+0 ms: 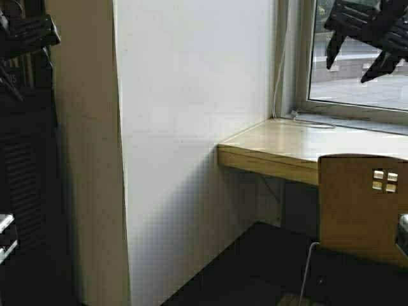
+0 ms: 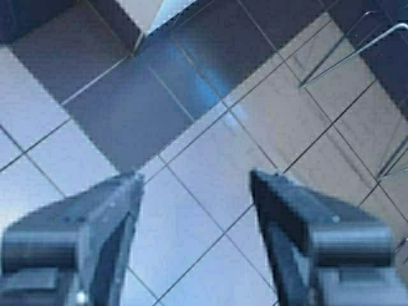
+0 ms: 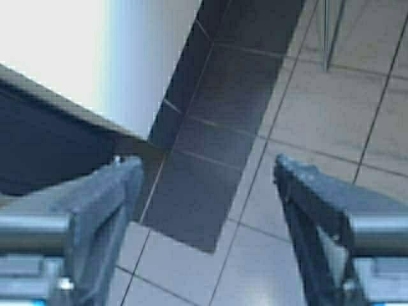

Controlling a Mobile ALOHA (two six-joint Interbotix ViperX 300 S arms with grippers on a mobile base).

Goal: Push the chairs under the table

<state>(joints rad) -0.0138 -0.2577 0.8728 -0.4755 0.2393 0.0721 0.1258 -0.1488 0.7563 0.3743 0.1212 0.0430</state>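
One light tan plywood chair [image 1: 357, 210] stands at the lower right of the high view, its backrest pierced by small square holes and cut by the frame's edge. It faces the table [image 1: 280, 143], a pale glossy counter with a yellowish front edge under the window. My right gripper [image 1: 347, 71] hangs raised in front of the window, above the chair and apart from it. In its wrist view the right gripper [image 3: 205, 162] is open over floor tiles. My left gripper [image 1: 29, 32] is raised at the far left; the left gripper [image 2: 194, 177] is open, holding nothing.
A white wall [image 1: 191, 146] fills the middle and meets the table's left end. A dark louvred panel [image 1: 29, 191] lines the far left. A white cable [image 1: 280, 70] runs down beside the window frame. Thin metal legs [image 2: 357, 51] stand on the tiled floor [image 2: 204, 223].
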